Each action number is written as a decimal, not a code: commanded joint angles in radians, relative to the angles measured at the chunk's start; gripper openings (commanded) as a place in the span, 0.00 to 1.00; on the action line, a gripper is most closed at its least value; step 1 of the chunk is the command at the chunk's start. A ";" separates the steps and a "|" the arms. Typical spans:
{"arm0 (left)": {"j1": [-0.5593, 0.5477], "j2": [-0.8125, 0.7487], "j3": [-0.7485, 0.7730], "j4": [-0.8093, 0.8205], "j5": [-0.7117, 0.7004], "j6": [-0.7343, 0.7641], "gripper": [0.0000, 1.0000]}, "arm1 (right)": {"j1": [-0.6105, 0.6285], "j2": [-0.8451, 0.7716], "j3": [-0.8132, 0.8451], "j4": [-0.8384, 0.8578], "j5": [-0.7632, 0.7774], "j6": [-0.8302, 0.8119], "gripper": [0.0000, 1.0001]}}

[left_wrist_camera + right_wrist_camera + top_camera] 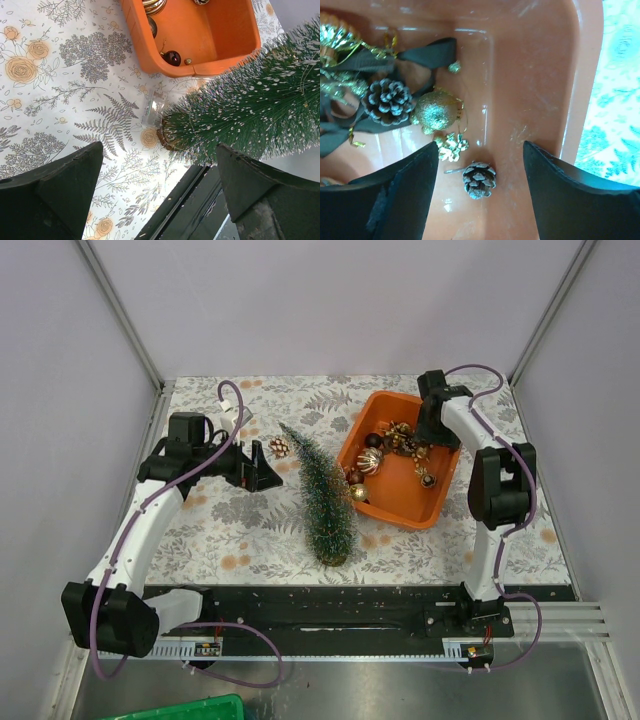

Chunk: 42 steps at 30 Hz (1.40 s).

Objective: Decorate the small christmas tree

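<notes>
Fingers (405,195) of the right gripper (480,150) are spread, empty, over a small brown pinecone (479,180) in the orange plastic tray (587,75). The slim frosted green christmas tree (325,495) stands upright beside the tray, nearer the left gripper (270,470), also spread.

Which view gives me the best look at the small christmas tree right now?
Top external: the whole small christmas tree shows, tip to brown base, standing on the table beside the orange tray. Left wrist catches only its base end and lower branches; right wrist looks into the tray and misses it.
</notes>
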 commanded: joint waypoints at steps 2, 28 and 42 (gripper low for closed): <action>0.006 0.011 0.042 0.012 0.015 0.016 0.99 | -0.004 0.049 0.025 -0.004 0.245 0.034 0.70; 0.005 0.006 0.037 0.004 -0.004 0.044 0.99 | -0.002 -0.014 -0.030 0.082 0.190 -0.106 0.86; 0.005 0.004 0.044 -0.036 -0.021 0.070 0.99 | -0.041 -0.021 -0.036 0.081 0.125 -0.175 1.00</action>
